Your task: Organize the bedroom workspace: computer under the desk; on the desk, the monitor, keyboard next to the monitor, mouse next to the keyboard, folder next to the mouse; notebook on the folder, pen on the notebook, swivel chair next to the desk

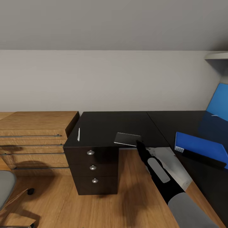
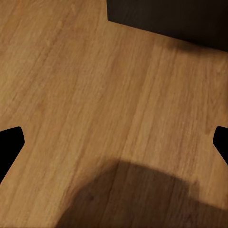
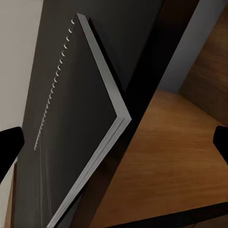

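The dark notebook (image 1: 127, 139) lies flat on the black desk (image 1: 104, 125), close to its front edge mostly above the desk opening. My right gripper (image 1: 139, 145) hovers open just in front of the notebook's near corner. In the right wrist view the notebook (image 3: 71, 118) with its dotted spine sits between the spread fingertips (image 3: 9, 147). The white pen (image 1: 79, 134) rests near the desk's left edge. A blue folder (image 1: 198, 147) lies on the desk's right wing. Part of the grey swivel chair (image 1: 5, 186) shows at lower left. My left gripper (image 2: 114, 142) is open over bare floor.
A light-wood drawer unit (image 1: 34, 139) stands against the desk's left side. The drawer block (image 1: 93, 169) has three round knobs. A blue wall panel (image 1: 218, 101) rises at the far right. Wooden floor (image 1: 126, 196) lies under the desk opening.
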`<state>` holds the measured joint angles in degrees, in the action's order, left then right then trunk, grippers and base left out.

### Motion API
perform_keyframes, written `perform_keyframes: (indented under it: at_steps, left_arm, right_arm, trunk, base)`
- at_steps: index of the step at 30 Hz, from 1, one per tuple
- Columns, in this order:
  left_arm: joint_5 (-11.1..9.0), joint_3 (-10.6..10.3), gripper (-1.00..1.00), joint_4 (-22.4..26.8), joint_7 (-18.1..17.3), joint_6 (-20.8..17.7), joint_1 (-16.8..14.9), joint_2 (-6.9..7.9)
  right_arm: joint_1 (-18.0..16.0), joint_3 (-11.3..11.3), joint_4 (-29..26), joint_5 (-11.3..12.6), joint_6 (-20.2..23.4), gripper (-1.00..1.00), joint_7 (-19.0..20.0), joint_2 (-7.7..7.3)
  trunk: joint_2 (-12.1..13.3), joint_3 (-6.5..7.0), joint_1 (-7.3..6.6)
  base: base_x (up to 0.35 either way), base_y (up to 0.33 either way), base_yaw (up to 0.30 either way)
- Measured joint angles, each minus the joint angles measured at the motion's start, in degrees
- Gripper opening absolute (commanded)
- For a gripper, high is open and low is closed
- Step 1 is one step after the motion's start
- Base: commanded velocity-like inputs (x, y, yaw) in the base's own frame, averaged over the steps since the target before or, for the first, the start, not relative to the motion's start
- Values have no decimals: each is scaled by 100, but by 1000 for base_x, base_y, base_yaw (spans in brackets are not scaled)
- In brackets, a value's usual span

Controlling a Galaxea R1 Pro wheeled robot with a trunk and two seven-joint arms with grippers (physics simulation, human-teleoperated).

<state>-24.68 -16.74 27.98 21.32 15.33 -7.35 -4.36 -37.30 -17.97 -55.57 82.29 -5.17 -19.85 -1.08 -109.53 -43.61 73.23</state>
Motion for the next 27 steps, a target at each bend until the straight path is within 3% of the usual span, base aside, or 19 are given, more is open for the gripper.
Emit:
perform_keyframes:
  at_steps: [21,27]
  left_arm:
    - [11,-9,100,-2,-8,1,1,0]
    - [-3,-1,100,-2,-9,-8,0,0]
  right_arm:
    - [-1,-1,-9,-37,1,-100,30,-14]
    - [-3,-1,-17,-45,-8,-100,62,-22]
  trunk:
    - [0,0,0]
    - [239,107,-131]
  base:
    - [0,0,0]
    - [0,0,0]
